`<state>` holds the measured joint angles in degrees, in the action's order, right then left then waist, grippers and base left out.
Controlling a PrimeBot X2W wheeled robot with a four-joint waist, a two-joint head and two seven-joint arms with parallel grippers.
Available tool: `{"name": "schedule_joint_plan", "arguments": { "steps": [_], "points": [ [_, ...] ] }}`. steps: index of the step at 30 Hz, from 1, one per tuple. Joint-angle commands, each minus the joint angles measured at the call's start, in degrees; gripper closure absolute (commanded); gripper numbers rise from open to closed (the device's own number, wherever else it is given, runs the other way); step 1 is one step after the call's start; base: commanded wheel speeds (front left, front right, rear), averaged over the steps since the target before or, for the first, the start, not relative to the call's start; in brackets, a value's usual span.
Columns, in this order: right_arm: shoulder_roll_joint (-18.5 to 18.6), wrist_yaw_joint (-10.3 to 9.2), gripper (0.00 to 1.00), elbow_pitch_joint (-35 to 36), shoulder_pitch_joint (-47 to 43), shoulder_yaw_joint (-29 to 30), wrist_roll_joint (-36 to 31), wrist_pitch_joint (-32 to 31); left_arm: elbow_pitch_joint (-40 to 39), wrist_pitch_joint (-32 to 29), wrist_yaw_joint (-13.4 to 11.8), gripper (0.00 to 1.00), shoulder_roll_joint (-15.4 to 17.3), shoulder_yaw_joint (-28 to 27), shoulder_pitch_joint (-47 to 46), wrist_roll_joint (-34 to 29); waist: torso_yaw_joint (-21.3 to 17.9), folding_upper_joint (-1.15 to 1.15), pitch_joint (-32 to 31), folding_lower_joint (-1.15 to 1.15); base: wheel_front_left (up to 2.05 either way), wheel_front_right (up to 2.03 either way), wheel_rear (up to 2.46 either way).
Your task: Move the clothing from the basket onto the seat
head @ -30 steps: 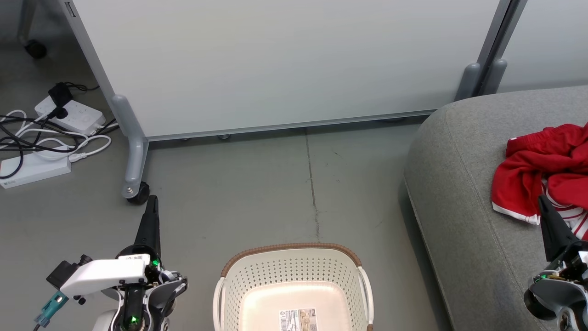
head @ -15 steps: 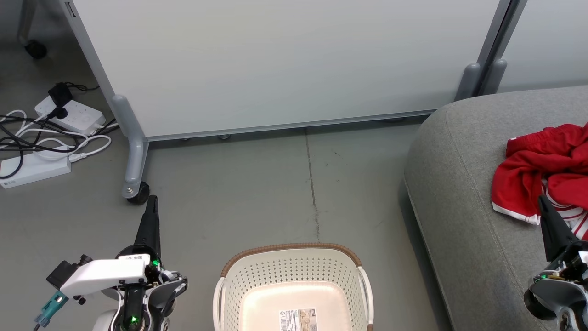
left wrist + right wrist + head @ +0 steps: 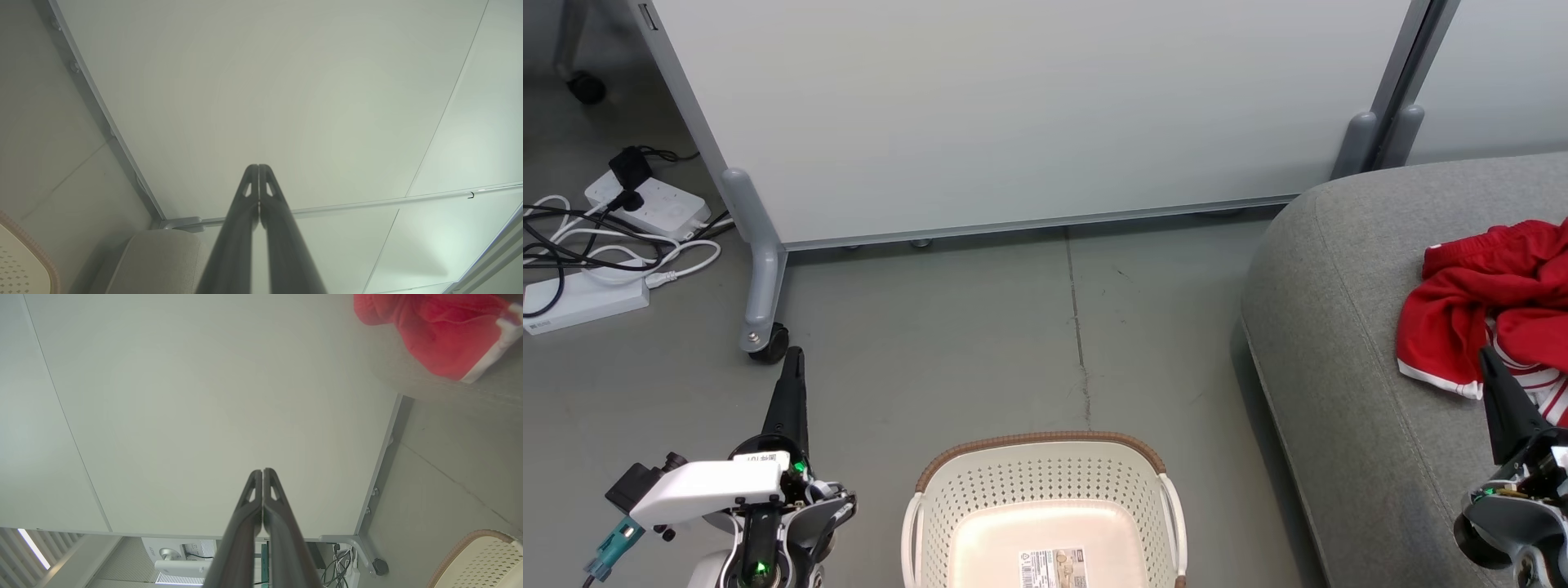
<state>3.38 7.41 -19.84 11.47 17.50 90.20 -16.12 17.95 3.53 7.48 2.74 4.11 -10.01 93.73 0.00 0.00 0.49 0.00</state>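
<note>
The red clothing (image 3: 1494, 302) with white trim lies crumpled on the grey seat (image 3: 1347, 343) at the right; it also shows at the top right of the right wrist view (image 3: 441, 330). The cream basket (image 3: 1045, 506) with its brown rim stands on the floor at bottom centre, holding nothing but a barcode label on its floor. My left gripper (image 3: 793, 353) is shut, left of the basket, with nothing in it; its fingers (image 3: 259, 166) meet. My right gripper (image 3: 1486, 353) is shut and holds nothing, hanging over the seat just in front of the clothing, fingers (image 3: 262, 471) pressed together.
A white partition panel (image 3: 1029, 106) on grey castor feet (image 3: 764, 339) stands behind the basket. Power strips and tangled cables (image 3: 605, 237) lie on the floor at the far left. A floor seam (image 3: 1080, 327) runs from the panel toward the basket.
</note>
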Motion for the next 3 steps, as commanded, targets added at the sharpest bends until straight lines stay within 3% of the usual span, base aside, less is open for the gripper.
{"name": "schedule_joint_plan", "arguments": {
  "steps": [1,3],
  "points": [
    [0.12,0.14,1.0,-0.16,0.56,0.04,-0.01,-0.21,-0.02,-0.16,0.23,1.0,0.15,-0.2,-1.13,0.23,0.0,0.0,0.0,0.0,0.0,0.0,0.0],
    [0.12,0.14,1.0,-0.16,0.56,0.04,-0.02,-0.22,-0.02,-0.16,0.23,1.0,0.15,-0.2,-1.13,0.23,0.0,0.0,0.0,0.0,0.0,0.0,0.0]
  ]
}}
